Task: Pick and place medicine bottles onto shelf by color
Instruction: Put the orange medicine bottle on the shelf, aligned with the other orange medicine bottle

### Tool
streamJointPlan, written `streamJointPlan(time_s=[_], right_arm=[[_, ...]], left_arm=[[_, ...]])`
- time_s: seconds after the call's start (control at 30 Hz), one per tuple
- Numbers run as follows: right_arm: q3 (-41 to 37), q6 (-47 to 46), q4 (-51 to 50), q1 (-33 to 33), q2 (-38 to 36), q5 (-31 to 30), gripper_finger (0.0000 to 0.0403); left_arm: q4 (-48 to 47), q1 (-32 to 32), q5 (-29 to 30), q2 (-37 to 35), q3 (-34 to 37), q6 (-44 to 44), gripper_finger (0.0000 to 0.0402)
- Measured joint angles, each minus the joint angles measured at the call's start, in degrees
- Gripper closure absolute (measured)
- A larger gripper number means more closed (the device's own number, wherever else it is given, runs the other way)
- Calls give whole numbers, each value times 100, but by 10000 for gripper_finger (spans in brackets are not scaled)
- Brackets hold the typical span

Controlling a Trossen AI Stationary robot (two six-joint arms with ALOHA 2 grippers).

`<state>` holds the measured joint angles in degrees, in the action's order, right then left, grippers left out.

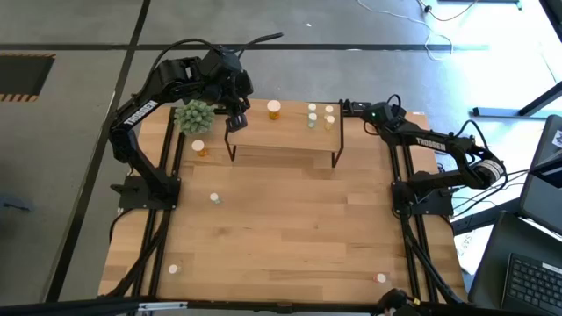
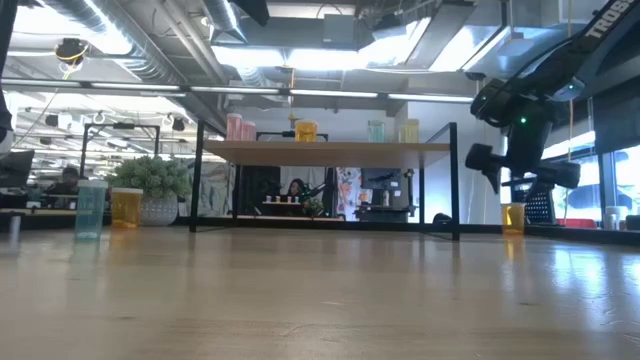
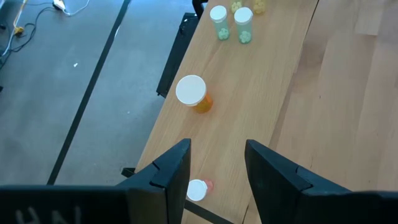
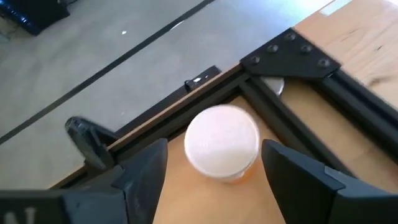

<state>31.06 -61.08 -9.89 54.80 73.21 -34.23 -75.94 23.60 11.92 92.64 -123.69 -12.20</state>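
Note:
The shelf (image 1: 281, 140) stands at the table's far side. On it are two pink bottles (image 3: 198, 190) at the left end, an orange bottle (image 3: 194, 93) (image 1: 275, 108) and several pale green-yellow bottles (image 1: 320, 115) toward the right. My left gripper (image 3: 217, 149) (image 1: 235, 118) hangs open above the shelf's left end, over the pink bottles and clear of them. My right gripper (image 4: 213, 149) (image 2: 520, 180) is open above an orange, white-capped bottle (image 4: 222, 143) (image 2: 513, 217) standing at the table's far right corner. Its fingers are on either side of the cap without touching.
A spiky green potted plant (image 1: 195, 115) sits left of the shelf, with an orange bottle (image 1: 200, 147) near it. More bottles stand on the table at mid-left (image 1: 213, 198), near left (image 1: 173, 269) and near right (image 1: 380, 278). A black frame corner (image 4: 292, 59) lies beside the right gripper.

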Motion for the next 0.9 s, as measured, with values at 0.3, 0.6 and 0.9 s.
streamJointPlan(time_s=[0.3,0.6,0.9], right_arm=[[18,-164,28,61,15,-50,173],[18,65,-70,82,15,72,192],[18,39,-63,82,15,89,192]], left_arm=[[0,1,0,0,-1,-1,255],[0,-1,0,0,-1,-1,255],[1,-1,0,0,0,0,255]])
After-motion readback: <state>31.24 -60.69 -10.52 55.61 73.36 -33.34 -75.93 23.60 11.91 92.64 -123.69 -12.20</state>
